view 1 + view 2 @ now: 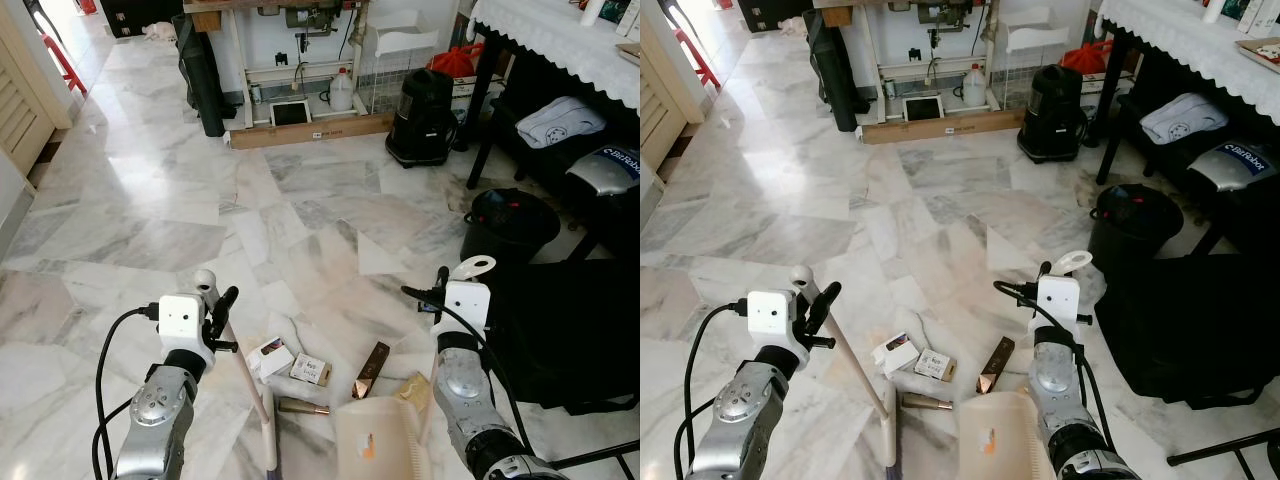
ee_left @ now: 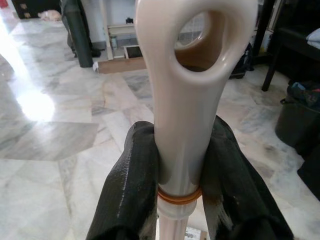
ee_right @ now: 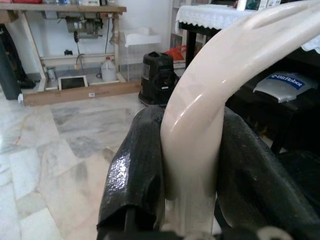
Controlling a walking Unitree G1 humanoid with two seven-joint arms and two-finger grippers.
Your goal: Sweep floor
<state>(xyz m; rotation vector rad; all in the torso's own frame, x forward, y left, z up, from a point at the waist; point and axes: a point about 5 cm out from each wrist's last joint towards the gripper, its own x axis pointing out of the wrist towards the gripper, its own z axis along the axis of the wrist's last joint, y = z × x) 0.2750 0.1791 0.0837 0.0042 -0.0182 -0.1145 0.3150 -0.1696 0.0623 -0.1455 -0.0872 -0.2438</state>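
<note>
Both grippers pinch cream plastic handles, my left gripper (image 1: 222, 318) the broom (image 1: 250, 390), my right gripper (image 1: 440, 290) the dustpan (image 1: 378, 440); next I'd brush the low-centre litter (image 1: 300, 368) into it.

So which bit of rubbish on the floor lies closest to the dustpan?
The yellowish wrapper, lying right at the dustpan rim on its right side. The brown bar, the white boxes and the tube lie further left.
</note>
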